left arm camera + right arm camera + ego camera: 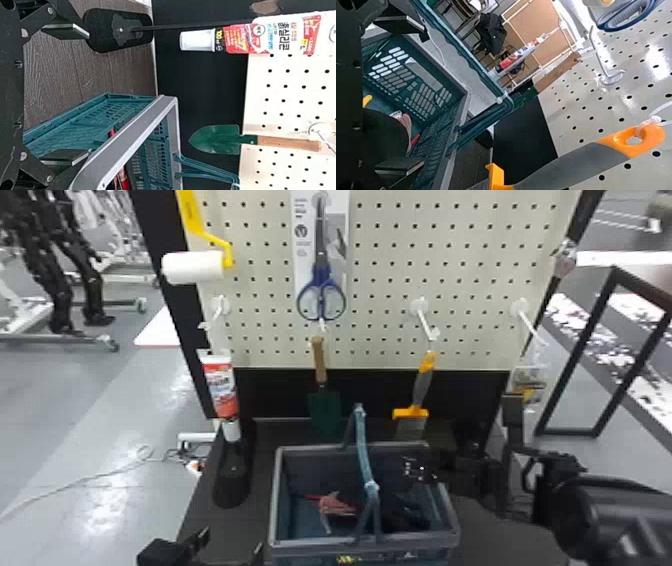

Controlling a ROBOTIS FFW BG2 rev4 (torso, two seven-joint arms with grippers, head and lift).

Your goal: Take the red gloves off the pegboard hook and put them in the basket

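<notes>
Right arm [595, 510] is angling in lower right. Basket [315, 543] is sitting lower centre, holding something dark [400, 515] and the red gloves [336, 505]. Right gripper [420, 472], beside its right rim, is spreading its fingers; left gripper [233, 541], lower left, is open.

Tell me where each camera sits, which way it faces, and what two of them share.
Head view: on the head, facing forward and down at the basket and pegboard; left gripper and right arm show.
Left wrist view: on the left wrist, facing past its own open fingers over the basket's side toward trowel and tube.
Right wrist view: on the right wrist, facing past its open fingers across the basket and pegboard, scraper close.
Both wrist views share basket, pegboard and trowel.
</notes>
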